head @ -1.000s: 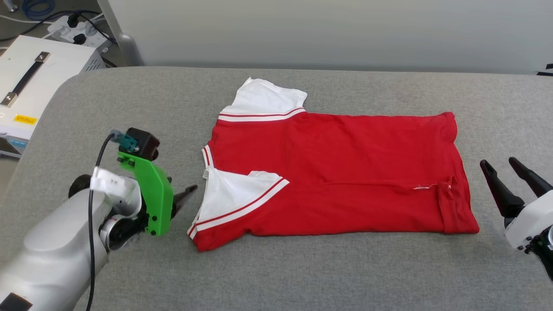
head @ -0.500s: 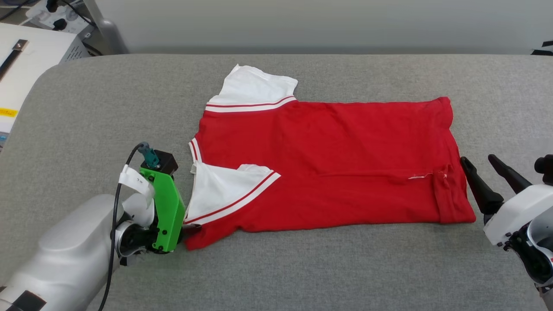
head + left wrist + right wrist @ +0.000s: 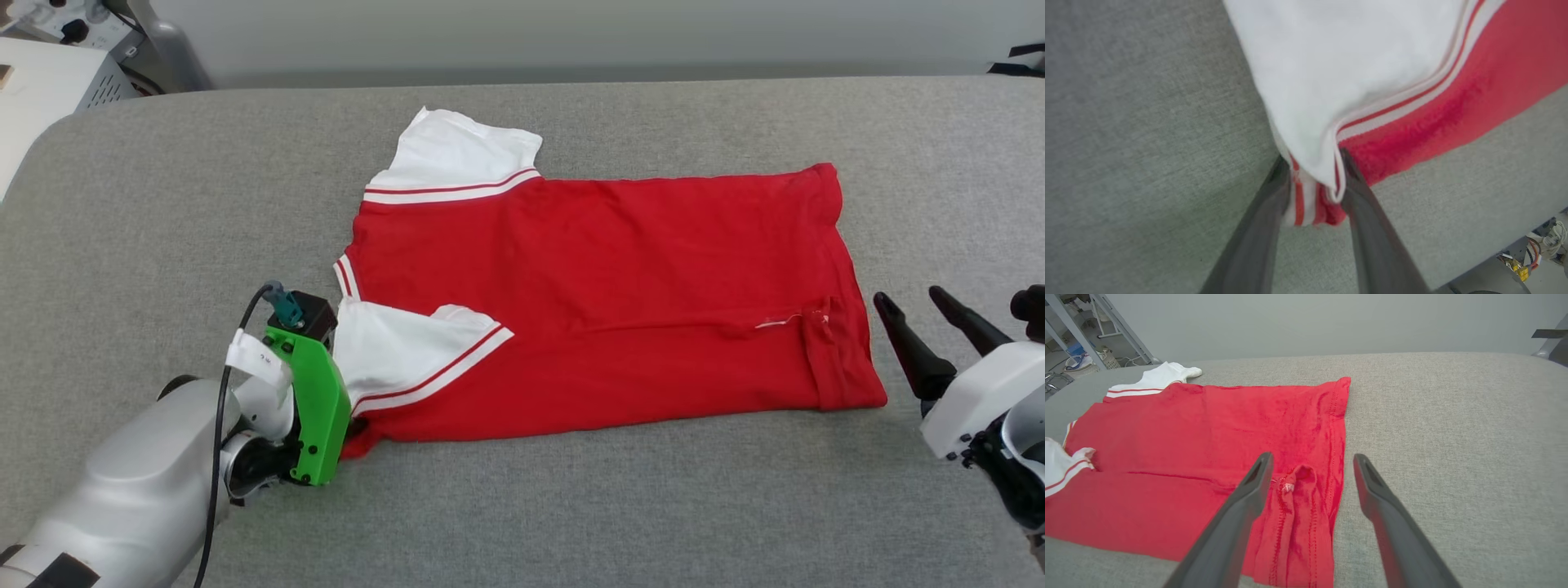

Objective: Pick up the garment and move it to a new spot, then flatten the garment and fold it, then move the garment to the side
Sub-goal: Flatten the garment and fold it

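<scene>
The garment lies lengthwise, left to right, across the grey padded top; the left gripper clamps its near-left corner, the right gripper gapes just beside its hem.

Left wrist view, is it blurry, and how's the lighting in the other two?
Left wrist view: shirt and fingers soft, too close to focus. Head view: even light, faint shadows, no glare. Right wrist view: sharp, hem stitching plain to see.
</scene>
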